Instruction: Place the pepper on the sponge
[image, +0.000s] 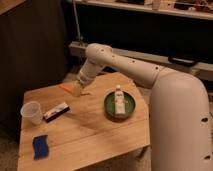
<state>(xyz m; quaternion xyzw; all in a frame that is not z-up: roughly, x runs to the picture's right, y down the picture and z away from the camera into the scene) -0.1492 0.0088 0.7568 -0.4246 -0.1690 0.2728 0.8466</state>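
Gripper (78, 90) well above the far-left part of the table (100, 135), its opening impossible to tell, with the pepper (65, 87) lying just beside it on the picture's left, long axis roughly along the far edge; you will find the sponge (40, 146) well apart at the near-left corner, bare.

The claw (76, 92) hangs well above the far side of the wooden counter (90, 131), hiding one end of the slender orange-red pepper (65, 87). The robot's bulky white body (180, 125) runs off the right and bottom edges.
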